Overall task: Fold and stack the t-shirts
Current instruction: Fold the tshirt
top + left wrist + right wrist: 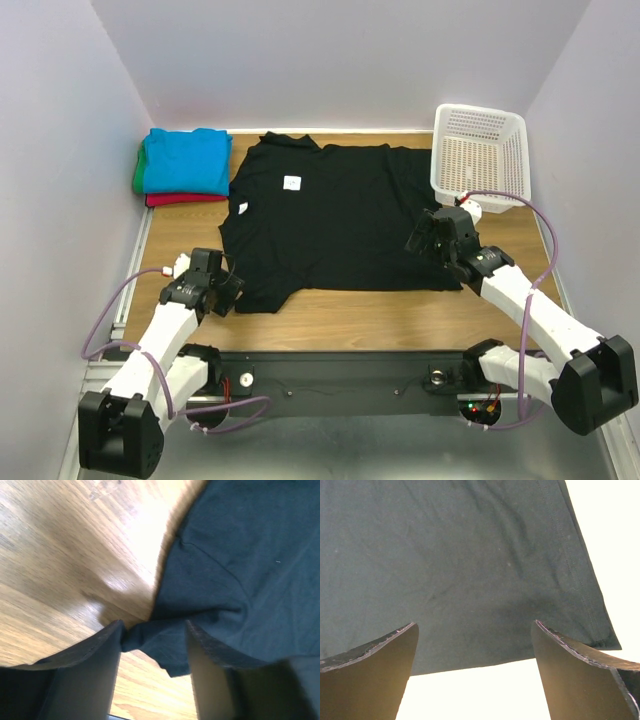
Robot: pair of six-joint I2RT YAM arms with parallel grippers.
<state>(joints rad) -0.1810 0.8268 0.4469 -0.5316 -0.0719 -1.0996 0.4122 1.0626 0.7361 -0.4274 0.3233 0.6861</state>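
Partway through folding and stacking the t-shirts.
From above: done with the blue, green and red t-shirts (185, 165), stacked at the far left corner of the surface (400, 310); left with the black t-shirt (340, 220), spread flat mid-surface, small white label (292, 183) unreadable. Left wrist: left end effector (154, 630) parted around a bunched hem corner, not clearly clamped. Right wrist: right end effector (475, 635) wide open over the near-right hem, gripping nothing.
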